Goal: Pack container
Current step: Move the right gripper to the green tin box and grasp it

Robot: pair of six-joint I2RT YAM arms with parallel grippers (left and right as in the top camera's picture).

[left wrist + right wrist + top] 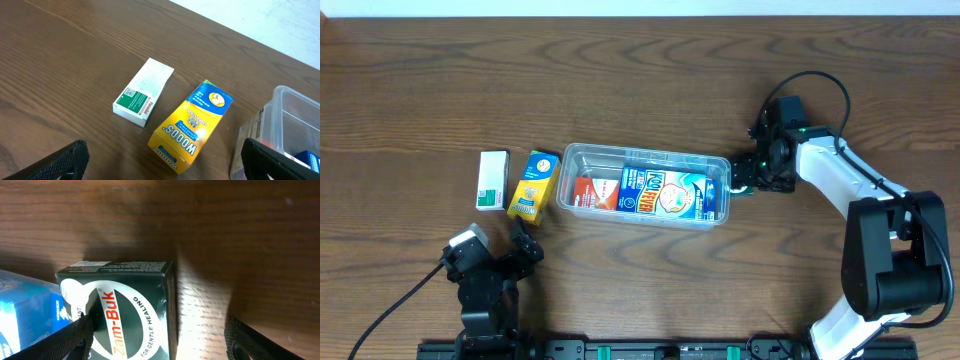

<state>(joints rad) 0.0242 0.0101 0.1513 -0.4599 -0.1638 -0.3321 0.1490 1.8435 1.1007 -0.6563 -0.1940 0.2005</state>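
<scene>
The clear container (642, 149) lies in the middle of the table with a red box (592, 192) and a blue box (665, 190) inside. My right gripper (744, 183) is open at its right end. In the right wrist view my right gripper (160, 342) has a dark green Zam-Buk box (125, 310) between its fingers, against the left finger, with the blue box (25, 315) beside it. The green box is outside the tub. My left gripper (525, 240) is open and empty, just below a yellow box (533, 185).
A white and green box (492, 180) lies left of the yellow box. The left wrist view shows both boxes, white (144, 91) and yellow (192, 125), the container's corner (300, 97) at the right and my left gripper (170, 169).
</scene>
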